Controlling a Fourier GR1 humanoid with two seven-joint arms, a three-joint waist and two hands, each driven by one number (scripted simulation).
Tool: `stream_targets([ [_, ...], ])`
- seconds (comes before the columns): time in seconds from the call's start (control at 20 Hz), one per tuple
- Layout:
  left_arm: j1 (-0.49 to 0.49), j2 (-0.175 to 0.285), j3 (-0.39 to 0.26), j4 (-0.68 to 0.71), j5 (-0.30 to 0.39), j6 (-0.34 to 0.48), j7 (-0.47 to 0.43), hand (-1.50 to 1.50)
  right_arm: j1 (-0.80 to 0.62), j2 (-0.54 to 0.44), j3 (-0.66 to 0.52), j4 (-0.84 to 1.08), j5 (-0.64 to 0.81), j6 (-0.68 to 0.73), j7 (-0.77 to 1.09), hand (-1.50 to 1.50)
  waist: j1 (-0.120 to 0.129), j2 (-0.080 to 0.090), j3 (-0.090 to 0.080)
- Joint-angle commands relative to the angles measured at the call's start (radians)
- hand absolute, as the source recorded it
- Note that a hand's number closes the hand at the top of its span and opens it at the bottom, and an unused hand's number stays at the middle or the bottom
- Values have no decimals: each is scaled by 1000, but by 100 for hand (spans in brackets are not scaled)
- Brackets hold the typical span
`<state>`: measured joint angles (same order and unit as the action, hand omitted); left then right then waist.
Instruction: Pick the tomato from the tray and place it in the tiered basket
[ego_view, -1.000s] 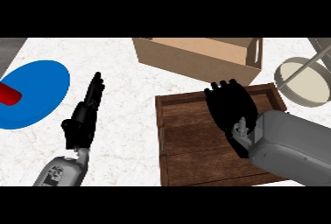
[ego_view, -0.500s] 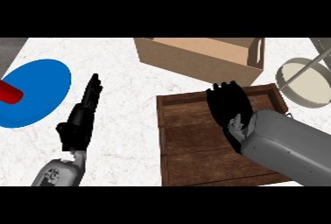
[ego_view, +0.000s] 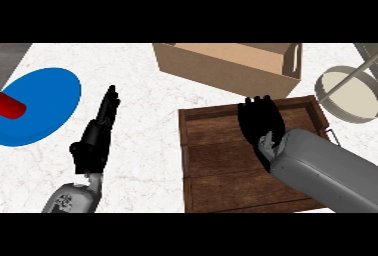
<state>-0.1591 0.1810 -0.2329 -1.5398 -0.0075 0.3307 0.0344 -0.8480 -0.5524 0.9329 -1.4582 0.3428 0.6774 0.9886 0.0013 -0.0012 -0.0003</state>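
- We see a white, faintly veined table (ego_view: 148, 90) filling the frame, with a wooden tray (ego_view: 221, 165) at the lower centre and right.
- The tray is dark brown, with planks running across and a raised rim. A small metal handle shows at its right side.
- The right robot hand (ego_view: 258, 125) lies over the tray's upper middle. Its black fingers are stretched out side by side, with the tips at the tray's far rim. It is released, grasping nothing we can see.
- Its grey forearm (ego_view: 325, 170) comes in from the lower right and covers the tray's right part.
- We cannot make out the tomato. The bare planks left of the hand carry nothing, and the hand and forearm hide the rest.
- The left robot hand (ego_view: 94, 137) shows edge-on at the lower left, over the bare table and well apart from the tray. Its fingers are straight and point up the frame, so it is released.
- A blue plate (ego_view: 44, 105) lies at the left edge, with a red thing (ego_view: 9, 106) on it, cut off by the frame.
- A cardboard box (ego_view: 221, 67) stands open at the upper centre, just beyond the tray. Its faces show plain brown.
- The tiered basket (ego_view: 351, 95) stands at the upper right: a pale round tier inside a grey wire frame.
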Motion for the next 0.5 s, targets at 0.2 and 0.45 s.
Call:
stream_targets([
  [0.2,29,-30,-3,-1,-21,-17,-18,0,127,7,-55,14,166,-5,-17,-150,-1,0,0],
  [0.45,21,-56,-6,4,-68,9,-19,0,104,67,-127,82,224,62,-60,-150,2,1,0],
])
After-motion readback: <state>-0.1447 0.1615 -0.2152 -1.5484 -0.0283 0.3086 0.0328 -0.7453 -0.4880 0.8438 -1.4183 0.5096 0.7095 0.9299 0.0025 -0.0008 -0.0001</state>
